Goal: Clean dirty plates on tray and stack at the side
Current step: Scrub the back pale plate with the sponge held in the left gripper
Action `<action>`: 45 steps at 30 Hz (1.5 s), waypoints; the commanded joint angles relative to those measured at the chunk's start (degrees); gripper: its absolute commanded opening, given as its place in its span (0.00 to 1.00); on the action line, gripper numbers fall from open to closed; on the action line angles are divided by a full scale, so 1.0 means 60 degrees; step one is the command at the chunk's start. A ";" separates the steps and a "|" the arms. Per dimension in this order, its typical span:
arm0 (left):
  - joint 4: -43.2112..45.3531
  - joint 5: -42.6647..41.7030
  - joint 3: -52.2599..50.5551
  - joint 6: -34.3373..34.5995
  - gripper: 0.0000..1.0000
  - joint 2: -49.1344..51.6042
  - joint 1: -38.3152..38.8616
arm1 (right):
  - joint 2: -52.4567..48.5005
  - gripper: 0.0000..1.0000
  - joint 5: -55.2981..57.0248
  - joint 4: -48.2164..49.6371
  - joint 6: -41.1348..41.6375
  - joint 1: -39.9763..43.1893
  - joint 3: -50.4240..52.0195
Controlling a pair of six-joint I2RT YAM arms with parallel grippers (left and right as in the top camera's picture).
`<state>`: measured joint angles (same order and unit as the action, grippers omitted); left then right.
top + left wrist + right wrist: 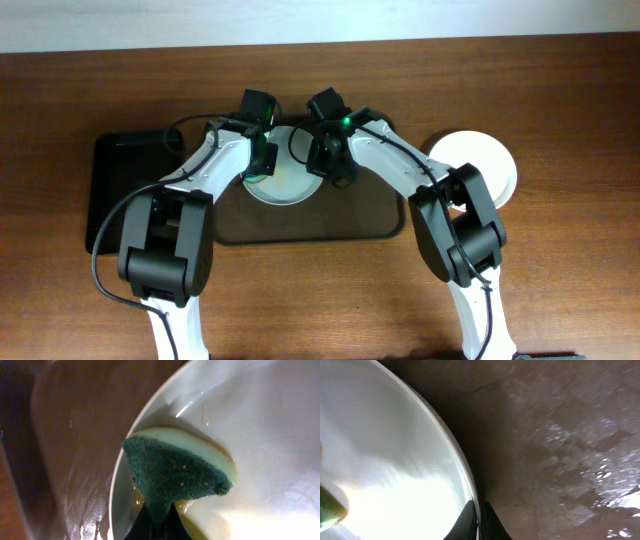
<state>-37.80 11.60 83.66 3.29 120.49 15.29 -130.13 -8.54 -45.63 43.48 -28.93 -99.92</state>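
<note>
Looking down from overhead, both arms meet over one plate (288, 185) sitting at the far edge of the brown tray (370, 228). The left gripper (262, 155) comes in from the plate's left and the right gripper (325, 165) from its right. A side plate (482, 160) lies on the table (560, 300) past the tray's right end; I can't tell if more than one is stacked there. A black tray (115, 190) sits off to the left.

On to the left wrist: the fingers are pressed together on a sponge (175, 477), green scrub face towards the camera and yellow foam behind, planted just inside the plate's (260, 430) left rim. A yellowish-brown film (192, 516) pools beside the sponge's base, with the tray (75, 435) glossy beyond the rim.

Right wrist now: the fingers straddle the plate's (385, 450) rim and look pinched onto it, one tip inside and one outside. The tray (560, 435) is below, and a corner of sponge (327, 509) peeks in at the left.

As I read it, this is the scrub itself. To do it well, hold that rim pinch firm so the plate can't skid or spin. Lay the green face flatter and sweep from the rim across the centre with light, even pressure. Push too hard towards the pinned side and the rim may slip free.
</note>
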 commanded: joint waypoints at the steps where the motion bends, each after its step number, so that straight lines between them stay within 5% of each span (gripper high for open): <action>1: -0.1013 -0.0401 -0.0193 -0.0958 0.01 0.0277 -0.0189 | -0.0251 0.04 0.0499 -0.0153 0.0015 0.0000 0.0251; 5: -0.1315 -0.5526 -0.0193 -0.4062 0.00 0.0277 -0.0193 | -0.0251 0.04 0.0499 -0.0157 0.0015 0.0000 0.0251; 7: -0.1005 -0.6051 -0.0193 -0.4142 0.00 0.0277 -0.0193 | -0.0251 0.04 0.0499 -0.0153 0.0011 0.0000 0.0251; 10: -0.0244 -0.6000 -0.0193 -0.4073 0.01 0.0277 -0.0200 | -0.0251 0.04 0.0499 -0.0157 0.0011 0.0000 0.0251; 17: 0.1621 -0.2320 -0.0193 -0.1435 0.01 0.0277 -0.0339 | -0.0251 0.04 0.0503 -0.0153 -0.0022 0.0000 0.0251; 21: 0.1191 -0.0084 -0.0193 -0.0357 0.00 0.0277 -0.0353 | -0.0251 0.04 0.0506 -0.0153 -0.0022 0.0000 0.0251; 26: -0.0761 -0.0248 -0.0193 -0.0007 0.01 0.0277 -0.0350 | -0.0251 0.04 0.0503 -0.0153 -0.0022 0.0000 0.0251; 28: -0.1410 -0.2120 -0.0193 -0.0328 0.00 0.0277 -0.0353 | -0.0251 0.04 0.0499 -0.0153 -0.0022 0.0000 0.0251; 31: -0.1530 -0.5482 -0.0193 -0.2313 0.00 0.0277 -0.0353 | -0.0251 0.04 0.0499 -0.0178 -0.0022 0.0000 0.0251; 37: -0.0208 -0.5388 -0.0193 -0.1770 0.01 0.0277 -0.0790 | -0.0251 0.04 0.0503 -0.0182 -0.0022 0.0000 0.0251; 45: 0.0692 -0.2000 -0.0193 -0.0506 0.01 0.0277 -0.1122 | -0.0251 0.04 0.0506 -0.0175 -0.0022 0.0000 0.0251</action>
<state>-32.16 -8.45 83.02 -2.79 120.55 8.97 -130.13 -8.21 -46.13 42.92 -29.23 -99.90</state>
